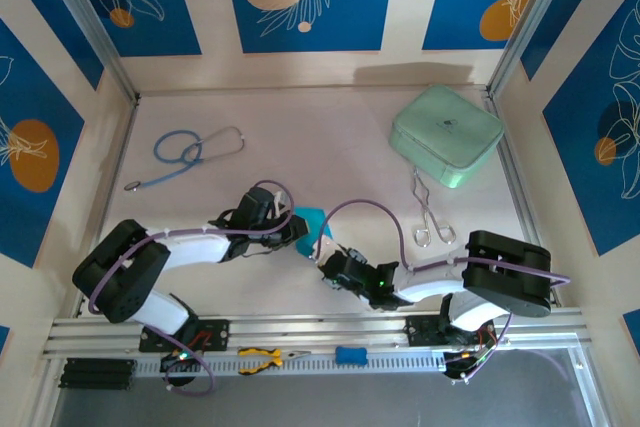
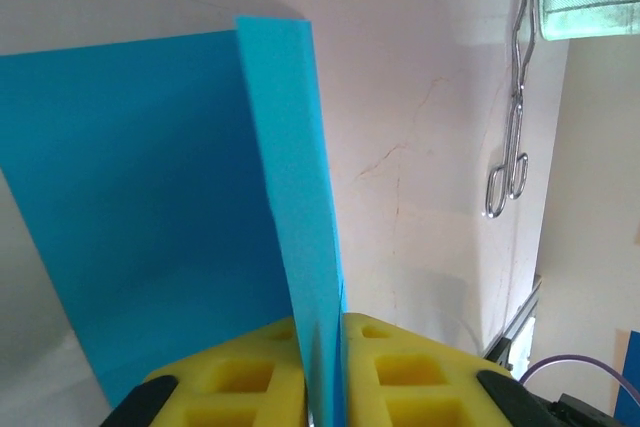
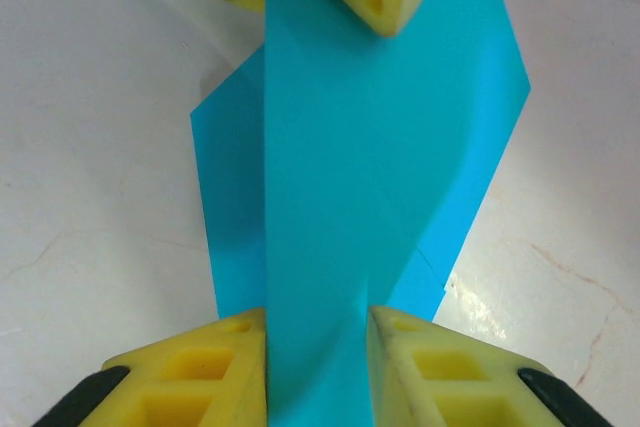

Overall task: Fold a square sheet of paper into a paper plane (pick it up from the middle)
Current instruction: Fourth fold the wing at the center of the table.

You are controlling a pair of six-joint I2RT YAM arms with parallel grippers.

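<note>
Your left gripper (image 2: 320, 332) pinches the square sheet of paper (image 2: 150, 197); your right gripper (image 3: 318, 322) faces it, jaws partly apart.

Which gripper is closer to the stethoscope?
Left. The left gripper sits right of and below the stethoscope in the top view; the right gripper lies farther right, past the paper.

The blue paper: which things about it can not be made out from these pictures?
- Left wrist view: the lower edge of the square sheet of paper is hidden inside the left gripper.
- Right wrist view: unclear whether the right gripper clamps it.
- Top external view: it is small and half covered by both grippers; creases unreadable.
</note>
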